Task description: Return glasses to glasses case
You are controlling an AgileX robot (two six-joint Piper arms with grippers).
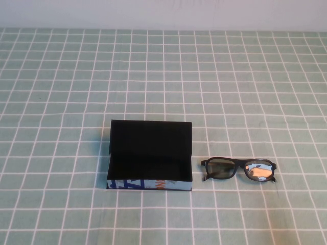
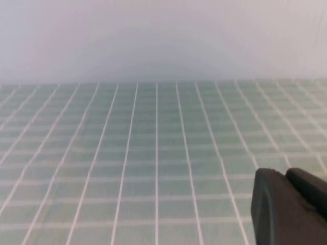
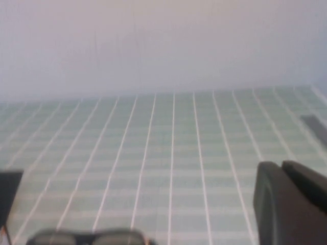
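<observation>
The glasses case (image 1: 150, 185) stands open near the table's front centre, its lid raised at the back and its black inside empty. The black glasses (image 1: 238, 170) lie on the cloth just right of the case, apart from it, lenses facing the front. Neither arm shows in the high view. My left gripper (image 2: 285, 173) is shut and empty over bare cloth, with neither object in its view. My right gripper (image 3: 280, 164) is shut and empty; the glasses (image 3: 87, 237) and a corner of the case (image 3: 9, 194) show at the edge of its view.
A green cloth with a white grid (image 1: 163, 76) covers the table. A pale wall (image 1: 163, 13) runs along the far edge. A dark strip (image 3: 314, 125) lies on the cloth in the right wrist view.
</observation>
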